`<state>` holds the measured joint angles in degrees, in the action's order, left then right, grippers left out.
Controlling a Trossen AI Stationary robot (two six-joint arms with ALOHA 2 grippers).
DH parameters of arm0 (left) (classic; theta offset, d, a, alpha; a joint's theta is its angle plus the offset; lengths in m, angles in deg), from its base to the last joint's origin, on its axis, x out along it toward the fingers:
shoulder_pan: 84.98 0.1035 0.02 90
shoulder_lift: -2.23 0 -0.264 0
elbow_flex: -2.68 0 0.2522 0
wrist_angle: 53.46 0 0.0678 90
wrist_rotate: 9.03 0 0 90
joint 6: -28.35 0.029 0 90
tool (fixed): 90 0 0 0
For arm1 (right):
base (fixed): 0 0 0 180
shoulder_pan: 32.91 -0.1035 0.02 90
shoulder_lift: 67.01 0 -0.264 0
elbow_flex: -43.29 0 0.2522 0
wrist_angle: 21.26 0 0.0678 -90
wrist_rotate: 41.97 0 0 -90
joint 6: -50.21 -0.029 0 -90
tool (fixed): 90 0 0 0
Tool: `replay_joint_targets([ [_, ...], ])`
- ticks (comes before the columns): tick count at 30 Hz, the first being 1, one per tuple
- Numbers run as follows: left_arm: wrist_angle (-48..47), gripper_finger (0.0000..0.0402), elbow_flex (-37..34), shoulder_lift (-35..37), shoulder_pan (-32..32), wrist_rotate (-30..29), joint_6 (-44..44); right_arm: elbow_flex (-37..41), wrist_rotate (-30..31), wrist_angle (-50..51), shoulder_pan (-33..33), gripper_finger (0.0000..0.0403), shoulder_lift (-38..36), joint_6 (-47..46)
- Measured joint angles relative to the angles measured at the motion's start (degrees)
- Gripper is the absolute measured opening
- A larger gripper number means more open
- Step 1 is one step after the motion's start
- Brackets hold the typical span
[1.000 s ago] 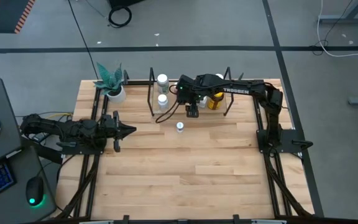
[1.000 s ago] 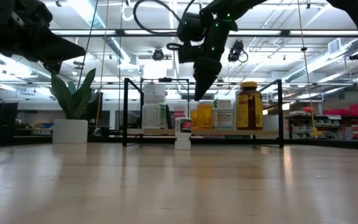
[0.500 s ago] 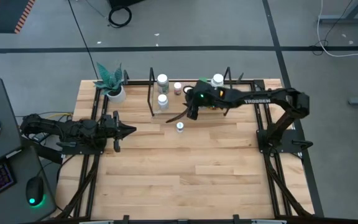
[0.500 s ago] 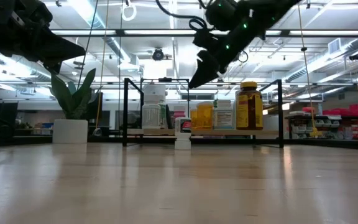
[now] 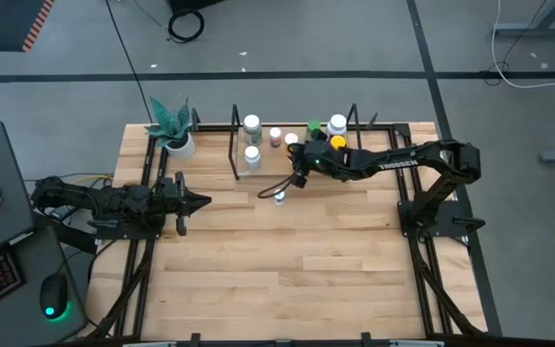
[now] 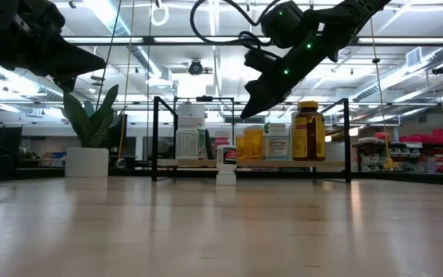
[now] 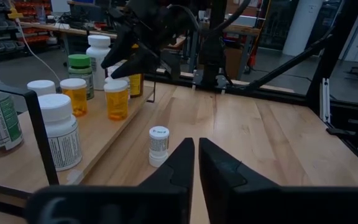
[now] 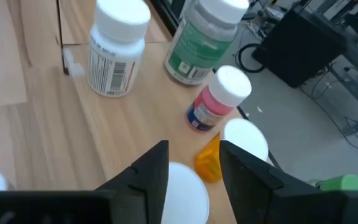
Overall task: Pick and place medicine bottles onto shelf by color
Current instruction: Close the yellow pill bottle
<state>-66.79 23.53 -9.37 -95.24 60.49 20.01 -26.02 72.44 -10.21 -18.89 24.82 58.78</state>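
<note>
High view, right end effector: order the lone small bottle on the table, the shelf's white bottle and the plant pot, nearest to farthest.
From the right end effector:
1. Lone small bottle, on the bare table just in front.
2. White bottle, at the shelf's left end.
3. Plant pot, beyond the shelf, far left.

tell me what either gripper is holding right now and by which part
Nothing is held. The right gripper hangs empty above the shelf; the left gripper waits empty at the table's left.
</note>
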Motion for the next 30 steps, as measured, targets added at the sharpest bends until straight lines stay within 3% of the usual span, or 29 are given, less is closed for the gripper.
replay_joint_targets([
  [30, -0.01, 0.0031, 0.00, 0.00, 0.00, 0.01, 0.00, 5.41, 2.96, -7.81, 0.35, 0.0148, 0.00, 3.24],
])
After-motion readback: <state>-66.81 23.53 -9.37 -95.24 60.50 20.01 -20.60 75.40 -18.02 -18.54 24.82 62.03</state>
